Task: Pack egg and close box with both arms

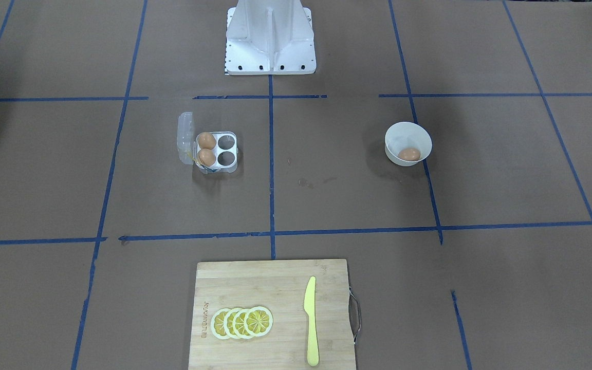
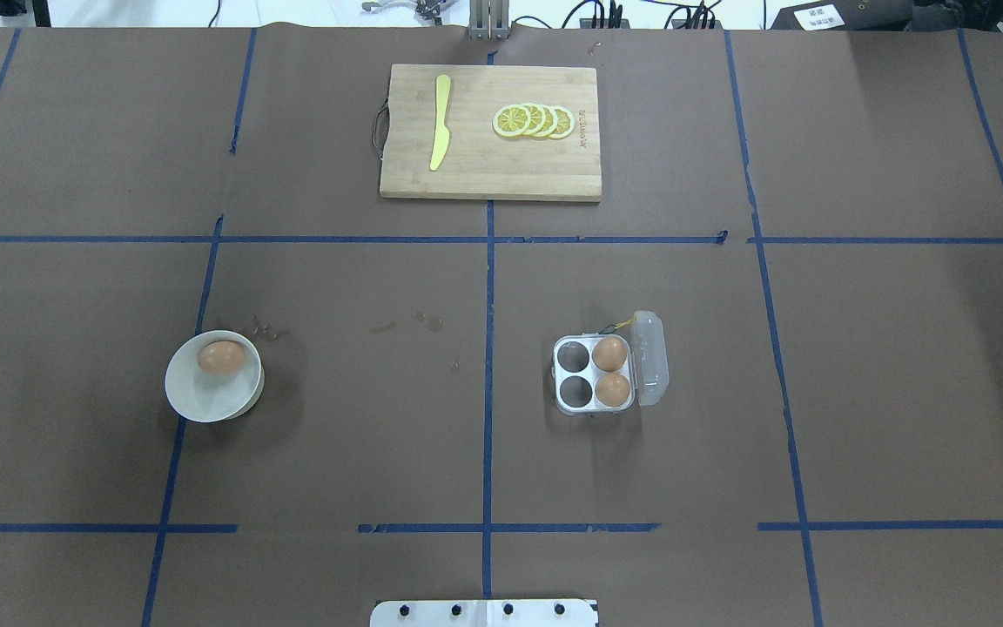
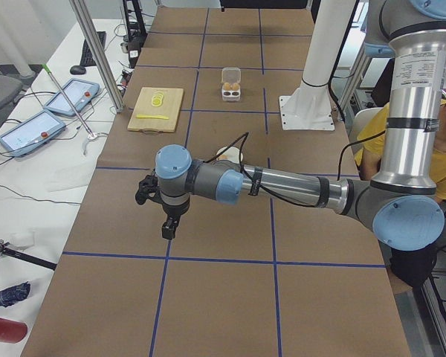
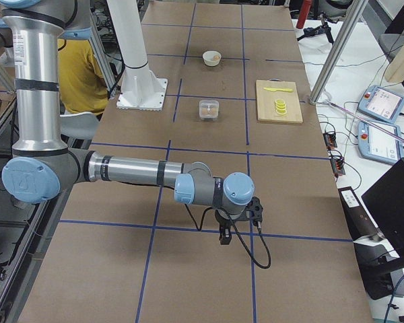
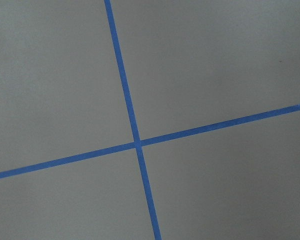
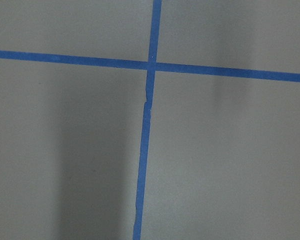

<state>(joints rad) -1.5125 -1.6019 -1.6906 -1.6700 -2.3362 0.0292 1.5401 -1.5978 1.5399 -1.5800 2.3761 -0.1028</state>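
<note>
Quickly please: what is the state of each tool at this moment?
Left tool: cannot be told, seen only from the side view.
Right tool: cannot be told, same reason.

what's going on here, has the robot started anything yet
Nothing is being handled yet. The left arm and the right arm hang over bare table near its two ends, far from everything. One egg lies in the white bowl. The box stands open, its lid tipped up, with two eggs in it and two cells free.
</note>
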